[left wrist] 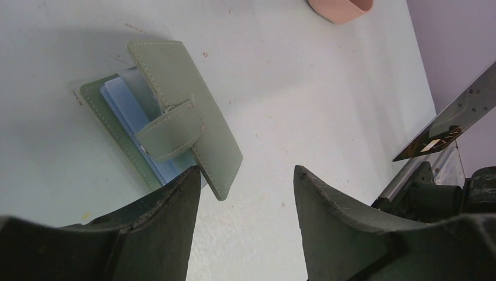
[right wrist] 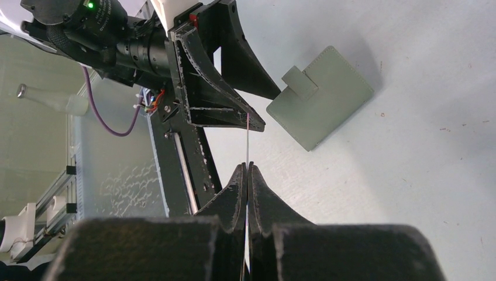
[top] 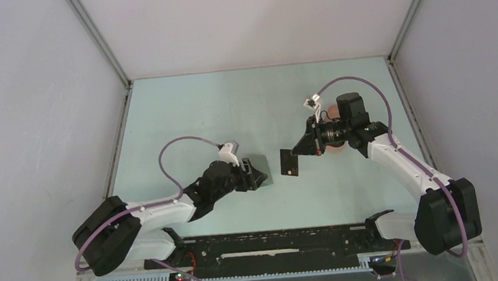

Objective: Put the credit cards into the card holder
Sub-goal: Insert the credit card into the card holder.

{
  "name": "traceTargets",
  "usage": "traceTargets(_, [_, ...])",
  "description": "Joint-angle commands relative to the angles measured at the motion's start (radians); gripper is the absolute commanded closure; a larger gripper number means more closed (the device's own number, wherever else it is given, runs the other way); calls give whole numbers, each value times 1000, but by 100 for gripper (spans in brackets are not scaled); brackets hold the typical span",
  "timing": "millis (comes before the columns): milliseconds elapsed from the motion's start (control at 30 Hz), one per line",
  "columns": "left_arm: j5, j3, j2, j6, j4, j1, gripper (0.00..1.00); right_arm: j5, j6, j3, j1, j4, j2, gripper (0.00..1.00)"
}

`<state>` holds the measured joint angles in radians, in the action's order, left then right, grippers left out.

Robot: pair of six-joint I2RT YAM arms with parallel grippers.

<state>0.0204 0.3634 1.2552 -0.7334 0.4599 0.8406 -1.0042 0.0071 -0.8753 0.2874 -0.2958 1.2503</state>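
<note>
The black card (top: 290, 163) aloft
My right tool (right wrist: 247, 170) clenched it; my left tool (left wrist: 247, 172), released, sat beside the card holder (left wrist: 193, 117); I judged edge-first entry best.

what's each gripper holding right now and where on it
The right gripper pinches the black card by one edge; the left gripper is open, empty.

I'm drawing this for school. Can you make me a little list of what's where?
Left gripper: open, beside the wallet
Right gripper: shut on the black card, held above the table
Wallet: lying on the table
Blue card: tucked in the wallet
Pink tray: on the table, only partly seen
</note>
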Motion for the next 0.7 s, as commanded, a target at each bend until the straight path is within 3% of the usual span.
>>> traceTargets(0, [-13,80,6,28,56,0,35,-20,14,-37,-9,10,-22,100])
traceTargets(233, [-115,160,89,30,102,1,36,-19,24,-37,-36,10,-37,100])
traceTargets(367, [-162,194,174,5,163,0,38,62,39,-37,-68,2,-50,100])
traceTargets(667, [-270,248,360,-57,300,0,48,141,146,-13,-171,54,-60,100])
